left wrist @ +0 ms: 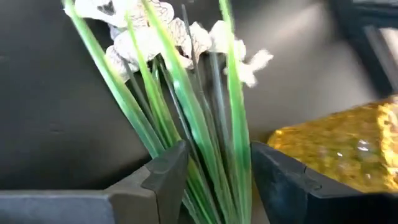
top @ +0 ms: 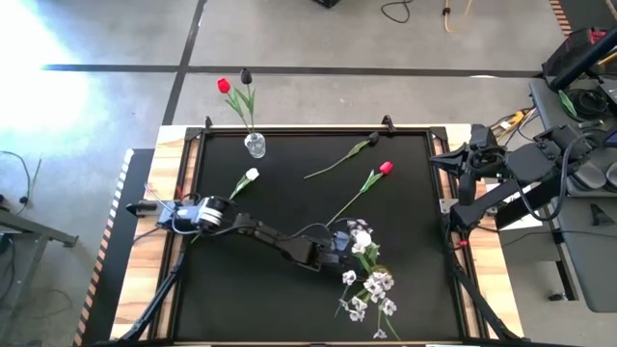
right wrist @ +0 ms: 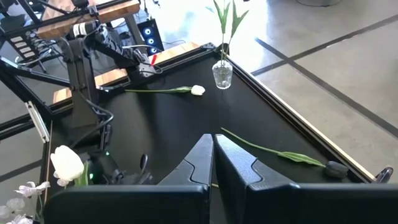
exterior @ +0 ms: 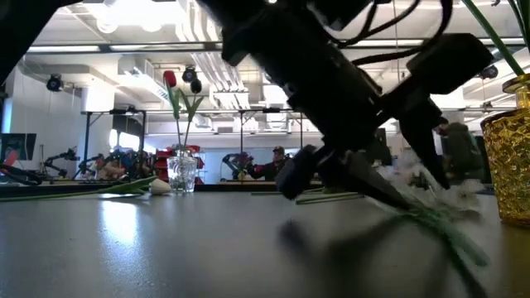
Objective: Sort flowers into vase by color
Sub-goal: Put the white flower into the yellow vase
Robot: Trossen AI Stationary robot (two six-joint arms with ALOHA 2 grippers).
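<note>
Between the parted fingers of our left gripper (left wrist: 214,180) stand the green stems of the white blossom sprays (left wrist: 168,34) — released, not clamped — just beside the gold vase (left wrist: 339,152); our right gripper (right wrist: 213,163) rests clenched off the mat.

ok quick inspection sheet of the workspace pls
surface: black mat on a wood-edged table
job's things: red and dark tulips in clear vase; white tulip, dark tulip and red tulip lying loose; white sprays near gold vase
clutter: nothing seen
hands: left hand open around green stems; right hand shut, empty, off the mat's right edge
cables: some on the floor beyond the table
surroundings: people and other rigs in the room behind
</note>
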